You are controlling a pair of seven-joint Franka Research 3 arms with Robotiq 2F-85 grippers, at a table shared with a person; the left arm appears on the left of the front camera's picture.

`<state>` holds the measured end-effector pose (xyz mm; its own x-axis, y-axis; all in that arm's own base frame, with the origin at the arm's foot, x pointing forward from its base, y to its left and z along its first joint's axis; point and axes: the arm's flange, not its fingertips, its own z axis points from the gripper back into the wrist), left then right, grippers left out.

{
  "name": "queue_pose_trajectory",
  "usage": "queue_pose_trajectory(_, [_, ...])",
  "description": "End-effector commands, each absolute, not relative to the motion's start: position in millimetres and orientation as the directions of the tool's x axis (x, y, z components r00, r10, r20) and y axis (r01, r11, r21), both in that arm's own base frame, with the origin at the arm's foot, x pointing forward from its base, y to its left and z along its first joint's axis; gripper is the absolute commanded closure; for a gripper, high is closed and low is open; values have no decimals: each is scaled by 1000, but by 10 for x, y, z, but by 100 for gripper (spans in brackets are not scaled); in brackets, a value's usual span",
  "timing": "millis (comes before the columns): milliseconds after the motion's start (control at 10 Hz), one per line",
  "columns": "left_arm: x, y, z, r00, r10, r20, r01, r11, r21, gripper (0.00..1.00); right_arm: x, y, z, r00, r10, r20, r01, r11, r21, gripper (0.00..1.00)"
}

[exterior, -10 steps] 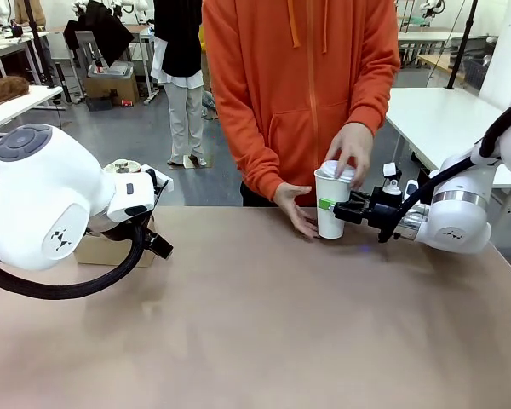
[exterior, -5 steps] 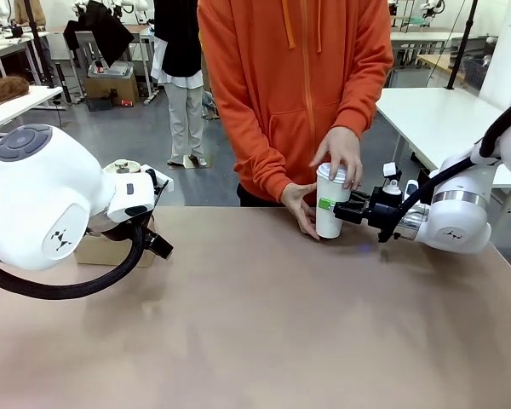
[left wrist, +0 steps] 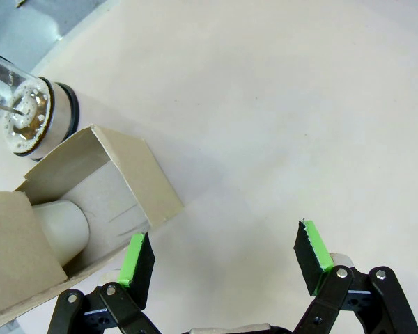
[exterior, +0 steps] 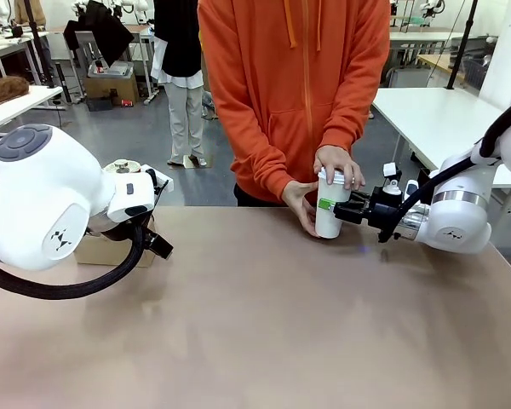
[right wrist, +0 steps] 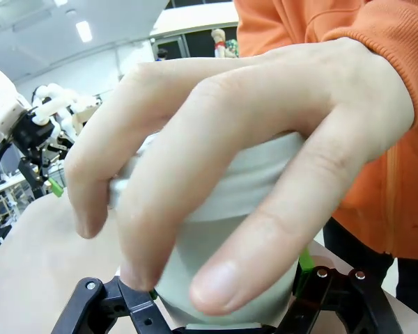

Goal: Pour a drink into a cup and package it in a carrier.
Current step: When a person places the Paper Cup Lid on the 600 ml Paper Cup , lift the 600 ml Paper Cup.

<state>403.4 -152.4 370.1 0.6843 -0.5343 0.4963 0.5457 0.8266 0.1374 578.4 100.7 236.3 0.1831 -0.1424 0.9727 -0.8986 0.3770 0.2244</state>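
Right gripper (exterior: 328,207) clamped on cup (exterior: 327,226), upright at far side of table (exterior: 238,324). Person's hand (exterior: 339,164) grasped cup's top; other hand (exterior: 300,204) against its side. Left gripper (left wrist: 223,254) spread wide, empty, beside carrier (left wrist: 90,209).

The cup (exterior: 328,225) was plain white, the hoodie (exterior: 277,85) orange. The carrier (left wrist: 136,170) was brown, the left gripper (left wrist: 223,236) black with green pads (left wrist: 315,247).

We find the cup (exterior: 328,220) on the table (exterior: 255,324), right of centre | a hand (exterior: 339,162) atop it | carrier (left wrist: 136,174) far left, carafe (left wrist: 31,118) just beside it.
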Motion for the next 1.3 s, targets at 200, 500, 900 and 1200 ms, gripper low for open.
queue_pose_trajectory(200, [4032, -1522, 3704, 684, -534, 497, 546, 827, 136, 0, 5757, 1043, 2413, 172, -142, 975, -902, 374, 214, 19])
queue_pose_trajectory(500, [4032, -1522, 3704, 684, -534, 497, 546, 827, 136, 0, 5757, 1043, 2413, 172, -142, 975, -902, 374, 214, 19])
queue_pose_trajectory(900, [4032, -1522, 3704, 684, -534, 497, 546, 827, 136, 0, 5757, 1043, 2413, 172, -142, 975, -902, 374, 214, 19])
queue_pose_trajectory(1200, [4032, -1522, 3704, 684, -534, 497, 546, 827, 136, 0, 5757, 1043, 2413, 172, -142, 975, -902, 374, 214, 19])
